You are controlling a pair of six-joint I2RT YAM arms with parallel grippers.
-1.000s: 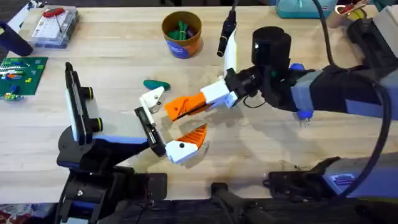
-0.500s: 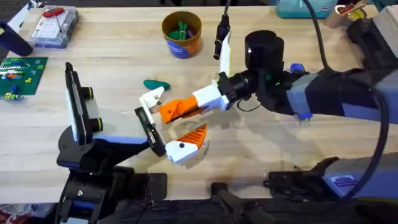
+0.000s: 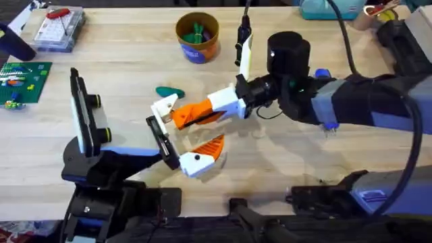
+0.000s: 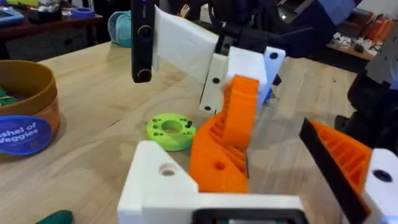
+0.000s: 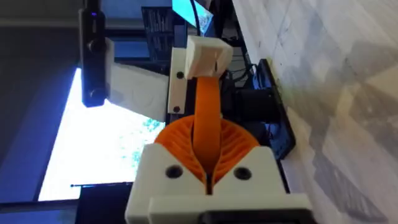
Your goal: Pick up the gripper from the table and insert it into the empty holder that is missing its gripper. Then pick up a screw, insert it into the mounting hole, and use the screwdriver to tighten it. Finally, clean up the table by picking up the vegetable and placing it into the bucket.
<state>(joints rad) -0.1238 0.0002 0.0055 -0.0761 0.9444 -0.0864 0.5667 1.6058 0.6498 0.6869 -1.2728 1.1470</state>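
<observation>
The right arm reached across the middle of the counter (image 3: 351, 162), its jaws (image 3: 183, 116) pressed together on the gripper (image 3: 164, 108), whose orange end stuck out toward the left arm. That end sat touching or just beside the holder, the white bracket at the upper end of the left arm's slim black bar; whether it was seated could not be told. Beside the holder, the left arm's ribbed orange finger (image 3: 206, 150) stood apart from it, so the left jaws (image 3: 181, 146) were spread with nothing between them. The green vegetable (image 3: 169, 92) lay just behind the gripper. The bucket (image 3: 197, 37) stood well apart near the far edge, with open wood around it and bare counter along the near right.
</observation>
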